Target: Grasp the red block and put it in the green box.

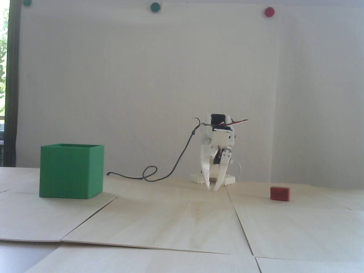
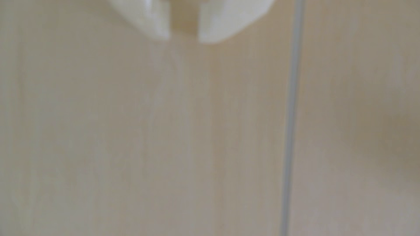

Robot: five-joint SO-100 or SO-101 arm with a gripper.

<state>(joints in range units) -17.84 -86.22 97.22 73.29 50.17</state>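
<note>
Two white gripper point(image 1: 212, 189) fingertips are hanging slightly parted, empty, over the pale wooden table point(image 1: 182, 221); only the fixed view is showing the small dark-red rectangular block point(image 1: 280, 193) near its right edge and the large green plastic box point(image 1: 71, 171) near its left.

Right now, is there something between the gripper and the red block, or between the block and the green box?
Nothing visible blocks either path. The gripper has bare table up to the block. Between block and box stands only the gripper itself.

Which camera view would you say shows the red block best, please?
The fixed view: the red block lies whole and unobstructed on the table, right of the gripper. The wrist view shows only blurred wood and fingertips, no block.
</note>
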